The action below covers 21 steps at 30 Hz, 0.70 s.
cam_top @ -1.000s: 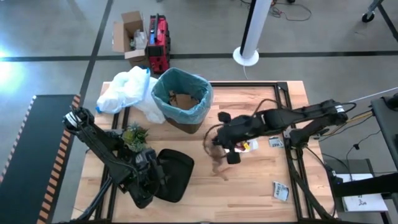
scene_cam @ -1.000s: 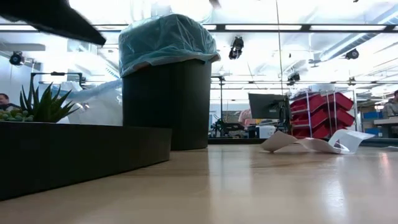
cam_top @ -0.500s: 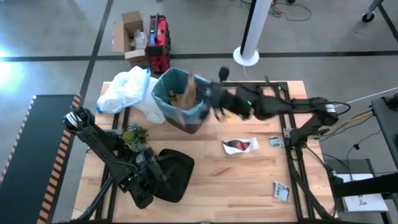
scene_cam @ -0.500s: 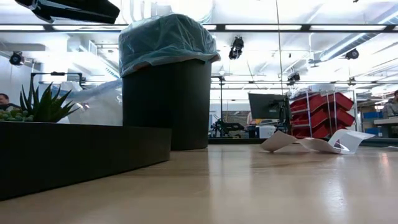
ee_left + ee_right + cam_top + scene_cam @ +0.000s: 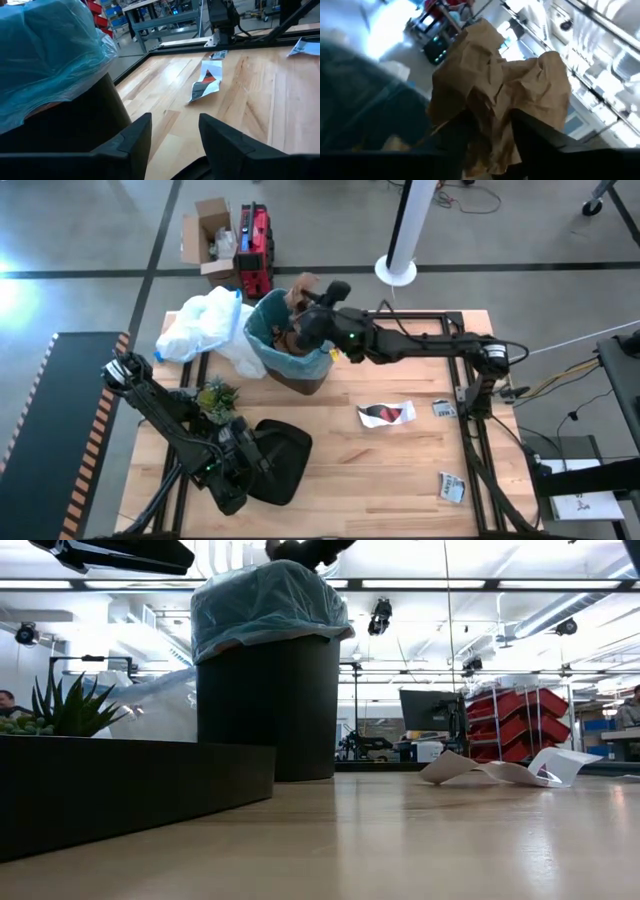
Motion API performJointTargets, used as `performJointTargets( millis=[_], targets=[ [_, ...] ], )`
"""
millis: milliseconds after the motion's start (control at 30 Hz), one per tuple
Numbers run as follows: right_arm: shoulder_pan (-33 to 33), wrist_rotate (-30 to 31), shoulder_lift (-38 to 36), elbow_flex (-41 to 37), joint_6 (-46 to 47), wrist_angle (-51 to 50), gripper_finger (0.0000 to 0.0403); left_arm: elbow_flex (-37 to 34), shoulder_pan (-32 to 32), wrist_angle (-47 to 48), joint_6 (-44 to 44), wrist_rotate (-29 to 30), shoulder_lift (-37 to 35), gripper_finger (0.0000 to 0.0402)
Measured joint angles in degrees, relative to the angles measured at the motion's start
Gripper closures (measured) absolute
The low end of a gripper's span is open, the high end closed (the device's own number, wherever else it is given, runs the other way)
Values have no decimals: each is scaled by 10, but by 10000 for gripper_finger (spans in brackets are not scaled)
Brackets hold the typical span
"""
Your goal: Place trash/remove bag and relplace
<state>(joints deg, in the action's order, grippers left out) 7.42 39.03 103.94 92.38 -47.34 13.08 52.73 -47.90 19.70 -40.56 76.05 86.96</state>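
Wooden table (image 5: 400,470) carries a black bin lined with a light-blue bag (image 5: 262,320). Right gripper (image 5: 490,132), above it, pinches crumpled brown paper (image 5: 505,85), clearest from its wrist. Left gripper (image 5: 175,135) waits open near the table's front. No writing is legible.
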Motion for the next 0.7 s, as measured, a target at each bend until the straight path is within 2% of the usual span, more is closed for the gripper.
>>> performJointTargets(
  millis=[167, 300, 367, 500, 600, 700],
  targets=[
    [-7, -15, -3, 0, 12, -53, 214, 0, 0, 0, 0, 0, 0, 257],
    [-11, -91, -29, 0, 82, -132, 199, 0, 1, 1, 11, 0, 0, 264],
    [-12, -120, -41, 1, 119, -188, 196, 0, 1, 0, 12, 0, 0, 267],
    [-12, -127, -47, 0, 188, -277, 198, 0, 1, 0, 19, 0, 0, 273],
    [-15, -127, -62, -1, 210, -288, 203, 0, 2, 0, 23, 0, 0, 277],
    [-21, -155, -84, 0, 228, -284, 203, 0, 6, -1, 24, 0, 0, 281]
  ],
)
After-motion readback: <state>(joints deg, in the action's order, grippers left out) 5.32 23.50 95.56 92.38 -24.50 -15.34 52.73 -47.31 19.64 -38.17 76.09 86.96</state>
